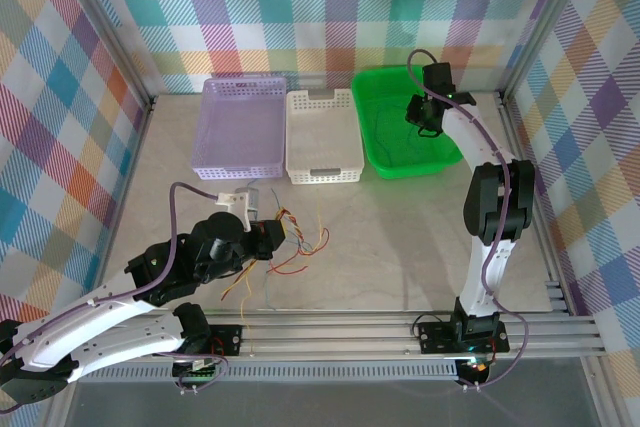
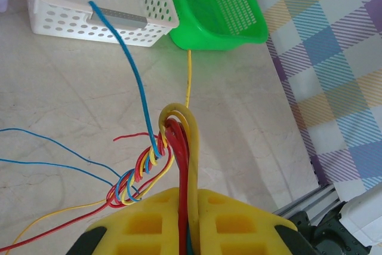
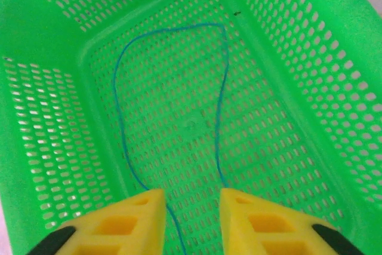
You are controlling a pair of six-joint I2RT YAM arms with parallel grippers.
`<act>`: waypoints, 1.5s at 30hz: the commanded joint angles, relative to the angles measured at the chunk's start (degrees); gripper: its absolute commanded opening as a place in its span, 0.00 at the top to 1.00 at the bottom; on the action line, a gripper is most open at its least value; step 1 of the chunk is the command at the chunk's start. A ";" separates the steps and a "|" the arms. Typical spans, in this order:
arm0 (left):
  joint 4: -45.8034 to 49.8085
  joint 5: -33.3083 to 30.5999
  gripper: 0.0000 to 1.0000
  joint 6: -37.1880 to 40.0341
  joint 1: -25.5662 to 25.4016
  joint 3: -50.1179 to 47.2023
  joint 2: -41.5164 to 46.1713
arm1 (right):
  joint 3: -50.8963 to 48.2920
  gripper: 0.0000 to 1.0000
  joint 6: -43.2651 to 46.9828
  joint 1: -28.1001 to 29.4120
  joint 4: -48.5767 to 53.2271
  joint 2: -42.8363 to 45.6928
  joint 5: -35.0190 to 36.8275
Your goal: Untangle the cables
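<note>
Left claw (image 1: 268, 237) pinched the cables (image 1: 297, 243); right claw (image 1: 425, 123) hung open over the green basket (image 1: 372, 152).

From above, the tangle hung in the air just right of the left claw, the nearer arm, well apart from the right. At the left wrist, the fingers were pressed together on red and yellow strands, the twisted part running ahead and leftward. At the right wrist, the claw stood spread above one blue cable (image 3: 221, 88) lying loose on the basket floor, gripping nothing.

Perforated glossy plastic green basket (image 3: 286, 88)
</note>
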State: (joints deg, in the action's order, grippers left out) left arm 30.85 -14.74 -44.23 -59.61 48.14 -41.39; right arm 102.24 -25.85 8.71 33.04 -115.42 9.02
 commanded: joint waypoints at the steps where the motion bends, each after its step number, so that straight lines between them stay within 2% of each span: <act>1: -2.70 0.76 1.00 -1.03 -0.85 -0.48 0.95 | 1.54 0.64 -0.52 0.43 3.01 3.33 0.32; 5: -3.56 1.12 1.00 -1.66 -0.85 -0.58 1.12 | -1.29 0.56 -1.01 0.43 1.65 8.12 -2.06; 8: -5.74 1.63 1.00 -2.55 -0.85 -0.85 1.38 | -8.40 0.50 -2.54 0.51 -3.59 15.53 -7.62; 13: -9.58 0.43 1.00 -5.69 -0.85 -1.59 3.17 | -27.70 0.39 -5.88 1.59 -16.75 31.99 -21.88; 18: -14.41 -0.64 1.00 -10.07 -0.85 -3.85 6.06 | -46.11 0.36 -7.92 5.03 -24.83 47.28 -31.65; 21: -19.23 -1.03 1.00 -13.17 -0.88 -4.96 7.46 | -56.94 0.36 -8.51 7.89 -27.37 58.08 -32.76; 25: -21.19 -2.31 1.00 -17.73 -0.85 -5.60 8.81 | -69.18 0.37 -10.87 9.88 -29.15 73.30 -34.31; 31: -21.30 -3.99 1.00 -20.46 -0.92 -4.45 8.88 | -79.98 0.38 -12.80 14.13 -30.61 89.35 -36.80; 37: -21.18 -3.06 1.00 -22.12 -0.94 -2.43 7.00 | -86.77 0.41 -14.56 17.31 -35.18 95.28 -35.66; 45: -18.80 -2.81 1.00 -24.58 -0.94 -1.16 5.71 | -87.46 0.42 -12.43 23.02 -46.28 88.83 -32.99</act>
State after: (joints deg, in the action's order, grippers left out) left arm 13.04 -17.43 -67.00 -59.94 45.08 -35.97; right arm 14.63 -39.64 29.69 -5.32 -24.58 -25.06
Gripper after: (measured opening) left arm 0.101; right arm 0.578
